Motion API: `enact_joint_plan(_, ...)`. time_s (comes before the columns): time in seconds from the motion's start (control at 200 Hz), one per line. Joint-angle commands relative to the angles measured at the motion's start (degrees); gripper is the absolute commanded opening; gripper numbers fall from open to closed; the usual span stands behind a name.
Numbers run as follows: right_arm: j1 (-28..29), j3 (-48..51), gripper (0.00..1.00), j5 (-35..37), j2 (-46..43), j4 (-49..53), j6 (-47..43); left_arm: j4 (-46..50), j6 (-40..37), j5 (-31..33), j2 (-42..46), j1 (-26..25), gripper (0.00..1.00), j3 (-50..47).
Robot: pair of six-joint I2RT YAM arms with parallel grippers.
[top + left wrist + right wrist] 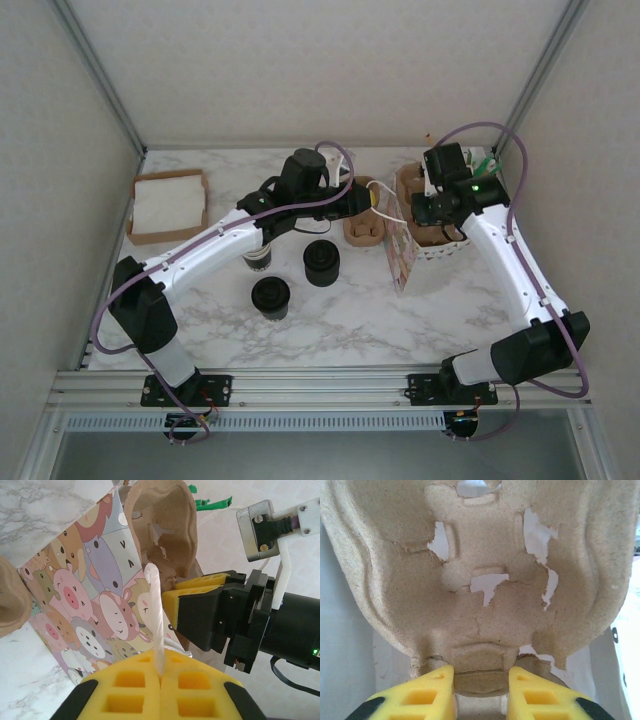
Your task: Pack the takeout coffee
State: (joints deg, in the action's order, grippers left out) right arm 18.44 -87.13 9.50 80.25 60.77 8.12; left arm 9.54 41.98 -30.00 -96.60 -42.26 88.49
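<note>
1. Reaching toward the upper middle of the top view, the left gripper [370,201] has its pads pressed together on the white handle [388,211] of the bag [402,262]. The right gripper [432,212] sits at the bag's mouth, upper right, on a pulp carrier [412,185]. The coffee [271,297] stands on the table [400,320] lower left of centre, well apart from the bag and touched by neither gripper. Up and right of it is a lid stack [321,262]. A cup stack [258,260] is partly under the left arm. A second carrier [360,228] lies just left of the bag, and a napkin box [168,205] is at upper left.
2. Left wrist view: at the bottom edge the yellow pads [130,685] are closed on the twisted handle, which rises to the cartoon-printed bag. The carrier stands tilted inside it, at top centre. The right gripper's pads meet the carrier's lower edge at mid-right.
3. Right wrist view: the torn carrier spans the frame. Its lower lip sits between the two pads at the bottom, held there.
</note>
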Motion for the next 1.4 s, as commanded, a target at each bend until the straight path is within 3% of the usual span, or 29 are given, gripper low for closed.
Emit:
enact_joint_plan(0.0,-0.3,1.1,0.26,-1.8,-3.3,-0.7,0.4,-0.6,0.0,0.9,-0.2,0.4,0.00,-0.4)
enact_joint_plan(0.461,-0.3,3.5,0.26,1.9,1.2,1.5,2.6,-0.7,0.3,1.4,-0.1,0.5,0.00,-0.6)
enact_joint_plan(1.051,0.3,4.4,0.27,-3.3,-1.1,1.9,2.3,-1.3,0.6,1.3,0.0,0.5,0.00,-1.6)
enact_joint_plan(1.397,0.2,4.1,0.26,0.3,4.8,4.0,3.6,-2.1,0.8,1.3,0.4,0.4,0.00,-2.8)
